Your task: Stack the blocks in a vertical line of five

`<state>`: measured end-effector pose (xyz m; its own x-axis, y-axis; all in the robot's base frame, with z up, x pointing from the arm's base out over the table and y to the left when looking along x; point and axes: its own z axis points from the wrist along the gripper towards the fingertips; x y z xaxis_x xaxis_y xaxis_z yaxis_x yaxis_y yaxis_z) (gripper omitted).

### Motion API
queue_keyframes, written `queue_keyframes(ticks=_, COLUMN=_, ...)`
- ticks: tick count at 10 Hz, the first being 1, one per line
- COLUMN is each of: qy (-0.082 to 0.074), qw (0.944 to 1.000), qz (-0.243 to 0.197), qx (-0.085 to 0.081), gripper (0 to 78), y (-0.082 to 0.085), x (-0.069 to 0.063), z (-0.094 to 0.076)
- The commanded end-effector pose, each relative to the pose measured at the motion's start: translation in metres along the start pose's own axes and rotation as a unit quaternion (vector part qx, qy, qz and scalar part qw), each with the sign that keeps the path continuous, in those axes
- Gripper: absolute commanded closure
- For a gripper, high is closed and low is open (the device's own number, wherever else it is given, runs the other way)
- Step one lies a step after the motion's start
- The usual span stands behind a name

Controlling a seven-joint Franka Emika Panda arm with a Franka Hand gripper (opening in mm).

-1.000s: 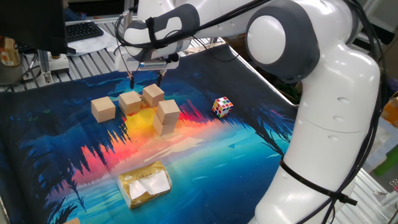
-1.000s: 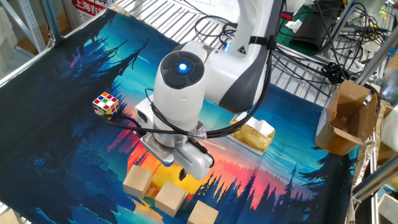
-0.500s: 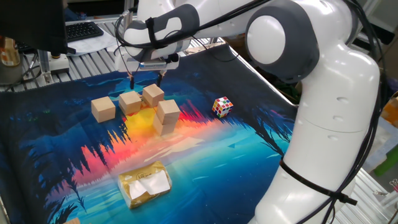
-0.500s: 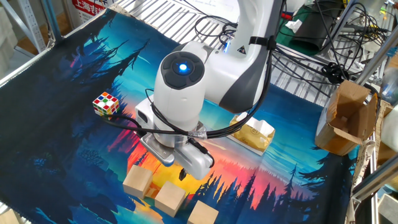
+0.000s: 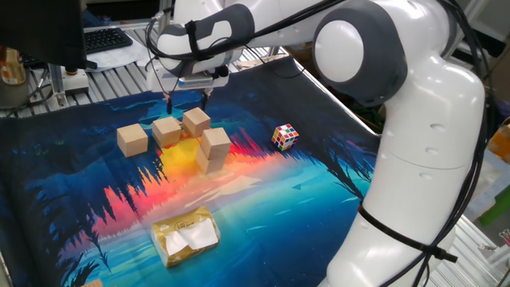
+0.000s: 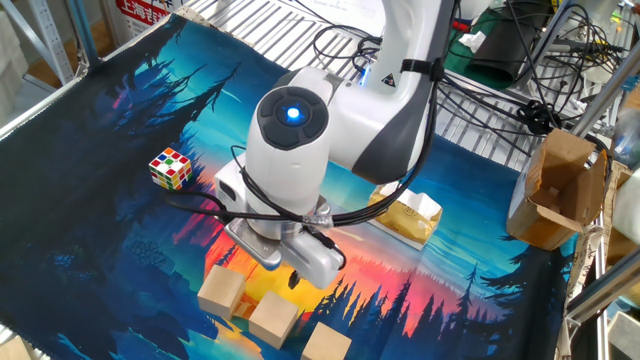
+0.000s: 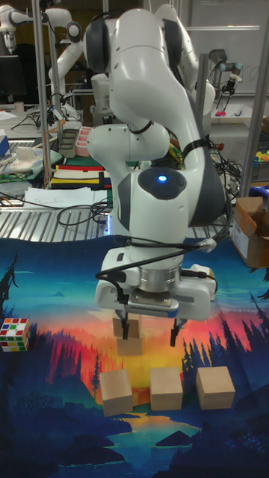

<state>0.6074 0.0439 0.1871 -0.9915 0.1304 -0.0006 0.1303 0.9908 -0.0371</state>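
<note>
almost nothing has changed: the gripper (image 5: 188, 100) still hangs over the back of the cluster with its fingers spread and nothing between them, and in the other fixed view the wrist has only drifted a touch. none of the blocks has moved since the earlier frames. one block (image 5: 215, 142) already sits on another (image 5: 209, 164), a two-high start near the middle of the counter (image 5: 319, 199). three singles lie just beside it: the rear block (image 5: 196, 122) below the open fingers, the middle block (image 5: 166, 131) next to it, and the outer block (image 5: 133, 139) a little apart. so the task looks less than half done, with three blocks left to lift. the pause probably means the gripper is lining up on the rear block; in the tall fixed view one fingertip (image 7: 125, 326) hangs in front of the two-high stack rather than around that block. the puzzle cube (image 5: 285, 136) and the wrapped packet (image 5: 186, 233) lie well apart, untouched.
</note>
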Motion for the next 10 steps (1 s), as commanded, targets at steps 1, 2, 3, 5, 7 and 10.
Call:
queue_keyframes(ticks=1, qy=0.007, qw=0.9999, qz=0.0, qx=0.009, gripper=0.1, y=0.0, x=-0.001, z=-0.001)
queue_keyframes(ticks=2, qy=0.008, qw=0.9999, qz=0.001, qx=0.008, gripper=0.1, y=0.0, x=-0.001, z=-0.001)
queue_keyframes(ticks=3, qy=0.008, qw=0.9999, qz=0.004, qx=0.005, gripper=0.1, y=0.0, x=-0.001, z=-0.001)
queue_keyframes(ticks=5, qy=0.01, qw=0.9999, qz=-0.002, qx=0.002, gripper=0.1, y=0.0, x=-0.001, z=-0.001)
queue_keyframes(ticks=7, qy=0.009, qw=1.0, qz=-0.001, qx=0.0, gripper=0.1, y=0.009, x=-0.001, z=0.001)
queue_keyframes(ticks=10, qy=0.004, qw=0.9999, qz=0.012, qx=0.001, gripper=0.1, y=0.048, x=0.0, z=0.011)
